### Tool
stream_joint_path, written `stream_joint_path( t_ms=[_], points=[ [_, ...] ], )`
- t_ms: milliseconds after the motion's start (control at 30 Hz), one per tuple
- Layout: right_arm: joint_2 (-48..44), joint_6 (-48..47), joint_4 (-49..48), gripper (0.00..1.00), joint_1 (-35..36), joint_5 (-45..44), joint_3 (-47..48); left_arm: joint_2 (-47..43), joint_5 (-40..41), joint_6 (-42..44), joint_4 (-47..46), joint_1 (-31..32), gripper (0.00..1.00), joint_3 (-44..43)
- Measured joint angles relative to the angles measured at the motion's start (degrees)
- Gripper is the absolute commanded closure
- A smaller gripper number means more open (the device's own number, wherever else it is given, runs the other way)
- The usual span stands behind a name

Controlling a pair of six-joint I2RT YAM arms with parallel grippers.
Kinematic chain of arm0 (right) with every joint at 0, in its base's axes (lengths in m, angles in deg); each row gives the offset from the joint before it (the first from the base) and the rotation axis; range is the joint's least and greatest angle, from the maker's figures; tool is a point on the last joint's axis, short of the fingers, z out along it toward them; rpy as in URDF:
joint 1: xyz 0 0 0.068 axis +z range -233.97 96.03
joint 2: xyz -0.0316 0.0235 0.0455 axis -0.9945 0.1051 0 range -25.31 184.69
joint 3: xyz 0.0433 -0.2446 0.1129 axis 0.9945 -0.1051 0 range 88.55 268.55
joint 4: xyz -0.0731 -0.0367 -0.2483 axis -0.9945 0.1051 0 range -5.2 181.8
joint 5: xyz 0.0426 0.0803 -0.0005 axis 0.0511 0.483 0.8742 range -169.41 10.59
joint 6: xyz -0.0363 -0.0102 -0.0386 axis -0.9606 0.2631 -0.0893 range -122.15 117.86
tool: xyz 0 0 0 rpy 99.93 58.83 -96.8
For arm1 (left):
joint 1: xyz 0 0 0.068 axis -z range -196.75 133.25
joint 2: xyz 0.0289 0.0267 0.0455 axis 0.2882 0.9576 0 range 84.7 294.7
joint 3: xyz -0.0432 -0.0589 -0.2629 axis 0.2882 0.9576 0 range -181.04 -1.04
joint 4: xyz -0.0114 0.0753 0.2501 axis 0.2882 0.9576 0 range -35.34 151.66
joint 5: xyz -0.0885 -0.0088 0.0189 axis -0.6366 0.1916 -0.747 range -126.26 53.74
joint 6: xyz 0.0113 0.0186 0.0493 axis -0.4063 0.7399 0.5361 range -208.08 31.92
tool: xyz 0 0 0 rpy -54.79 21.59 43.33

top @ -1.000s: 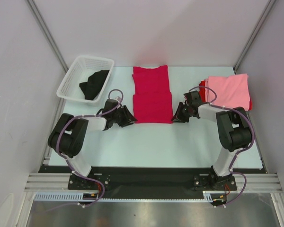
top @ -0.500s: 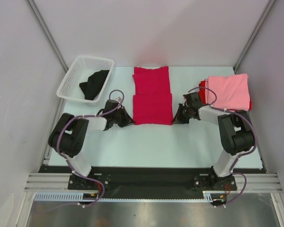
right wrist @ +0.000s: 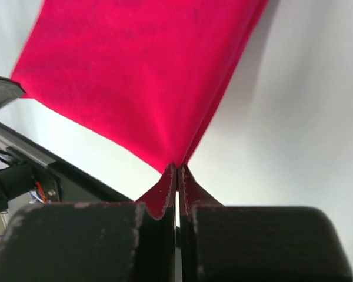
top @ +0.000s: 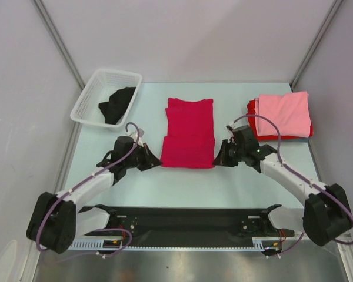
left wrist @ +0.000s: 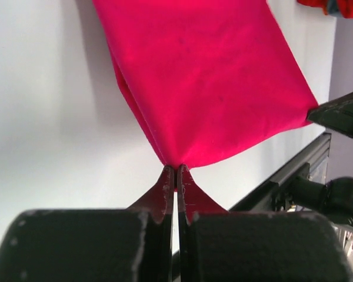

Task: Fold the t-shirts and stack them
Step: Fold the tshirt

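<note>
The crimson-red t-shirt (top: pixel 189 133) lies folded into a long strip in the middle of the table. Its near end is lifted. My left gripper (top: pixel 155 161) is shut on the near left corner, seen in the left wrist view (left wrist: pixel 175 170). My right gripper (top: pixel 219 160) is shut on the near right corner, seen in the right wrist view (right wrist: pixel 177 168). The cloth (left wrist: pixel 206 76) (right wrist: pixel 141 76) stretches taut between the two grippers. A folded light pink t-shirt (top: pixel 283 113) lies on a folded red one (top: pixel 252 110) at the right. A black t-shirt (top: pixel 115 104) lies in the basket.
A white plastic basket (top: pixel 93 88) stands at the back left of the table. The stack of folded shirts sits close to the right arm (top: pixel 282 170). A black rail (top: pixel 182 220) runs along the table's near edge.
Both arms have drawn back and both grippers have pulled toward the near edge, lifting the shirt's near end with them. The shirt's far end has slid nearer.
</note>
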Motion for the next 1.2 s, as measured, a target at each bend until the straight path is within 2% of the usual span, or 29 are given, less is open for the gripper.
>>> stream_joint_path(
  t_ms=[133,367,767,967,1200],
  points=[
    [-4.7,0.4,3.3,1.0,0.2,-0.9,1.3,-5.1,-1.1,0.9,4.7,-0.2,1.0,-0.7],
    [-1.6,-0.4,8.0,1.0,-1.7,-2.5,12.4,-2.2,-4.0,1.6,8.9,-4.4,1.0,-9.2],
    [19.6,-3.6,10.4,1.0,-10.6,0.6,35.4,13.3,-2.9,1.2,9.7,-6.9,1.0,-28.4],
    [30.1,-3.5,10.9,1.0,-13.1,2.7,44.2,22.6,-2.4,0.6,10.1,-8.1,1.0,-36.8],
    [39.3,-2.9,11.3,1.0,-15.6,3.9,56.1,34.4,-2.4,-0.5,11.0,-8.9,1.0,-50.9]
  ],
)
